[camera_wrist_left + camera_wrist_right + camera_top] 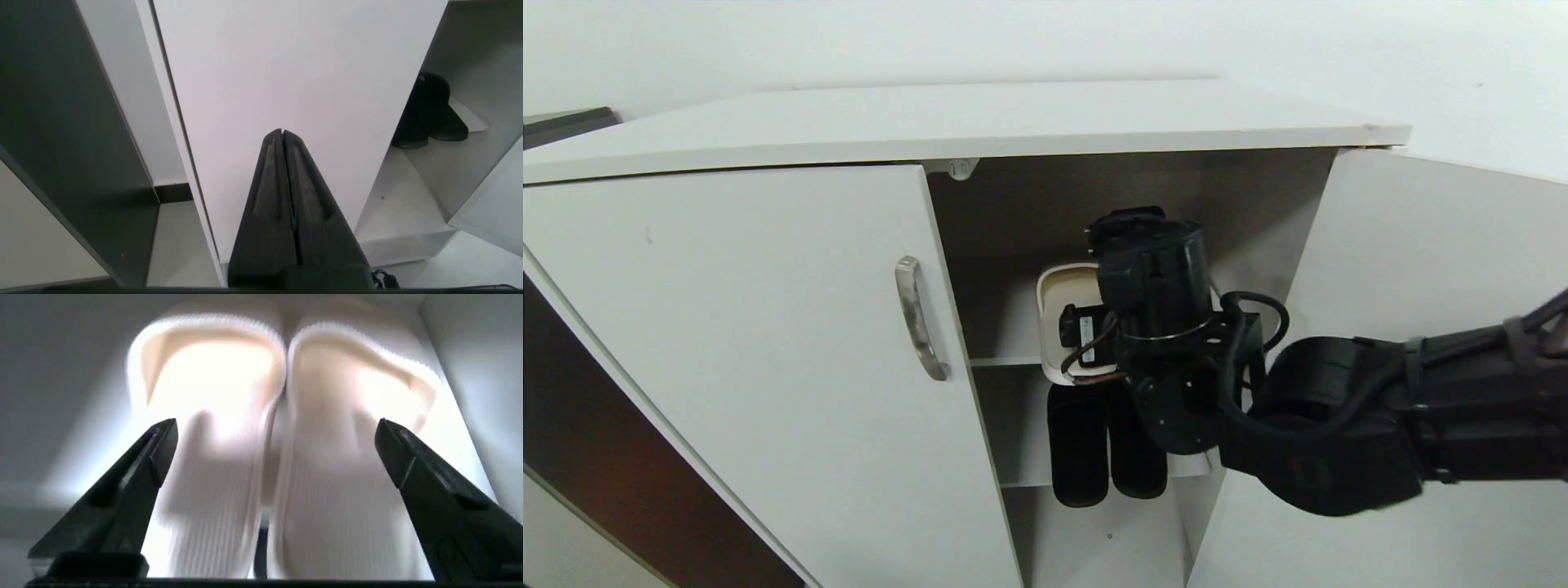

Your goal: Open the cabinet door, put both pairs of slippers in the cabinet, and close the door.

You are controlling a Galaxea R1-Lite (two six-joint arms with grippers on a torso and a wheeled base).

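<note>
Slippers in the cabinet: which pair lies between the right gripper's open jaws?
The cream pair: the right gripper has its jaws open around it, while the black pair sits on the shelf below.

White cabinet (964, 122) — right door (1421, 269) stands open, left door (768, 327) shut. Cream slippers (278, 457) lie side by side on the upper shelf (1005, 360); black slippers (1094, 449) on the lower shelf (1025, 483) — ends overhanging.

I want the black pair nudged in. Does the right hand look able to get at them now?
Probably yes: the right door stands open and the black slippers lie on the shelf just below the right hand, though it straddles the white slippers.
</note>
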